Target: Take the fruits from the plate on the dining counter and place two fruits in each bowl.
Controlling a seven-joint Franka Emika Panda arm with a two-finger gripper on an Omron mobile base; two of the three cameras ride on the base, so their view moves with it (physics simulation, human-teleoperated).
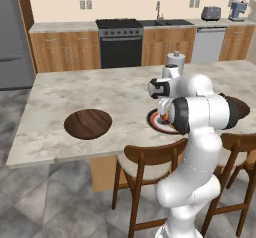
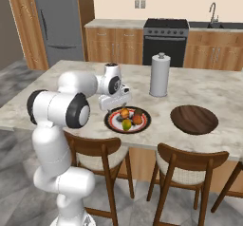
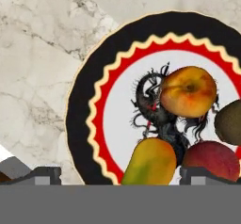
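The red-and-black-rimmed plate lies on the dining counter and carries the fruits: orange, yellow-green, red and brown. My gripper hangs open just above the plate's left part, holding nothing. In the hand view the plate shows its dark centre pattern, with the orange fruit, yellow-green fruit, red fruit and brown fruit; my gripper has the yellow-green one between its tips. One dark wooden bowl lies right of the plate, the other bowl far left; both hold nothing.
A paper towel roll stands upright on the counter behind the plate. Wooden chairs are tucked along the near counter edge below the plate and bowl. My own arm hides most of the plate in the left base view.
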